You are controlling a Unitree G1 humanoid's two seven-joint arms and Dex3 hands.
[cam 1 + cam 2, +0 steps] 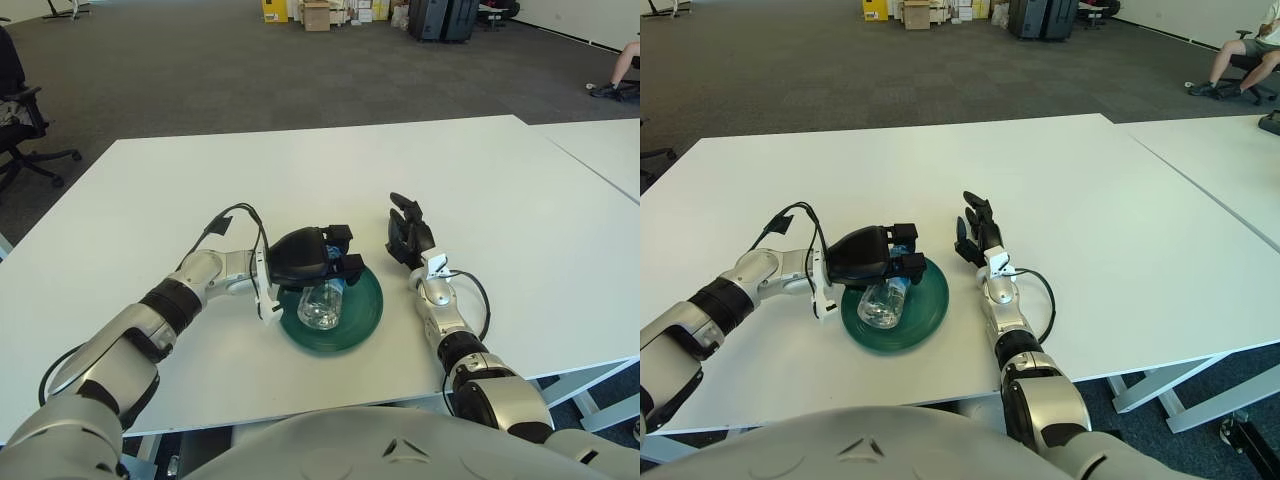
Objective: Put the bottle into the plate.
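step: placing — bottle [322,304] lies in plate [366,318] | left hand [312,258] grasps its top | right hand [407,236] idle, fingers relaxed, beside plate | next: let go — lift clear

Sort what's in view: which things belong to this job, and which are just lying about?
Job: bottle, lying in the green plate; left hand over the bottle's neck end.

Lying about: right hand, idle right of the plate; white table; office chair; boxes far back.
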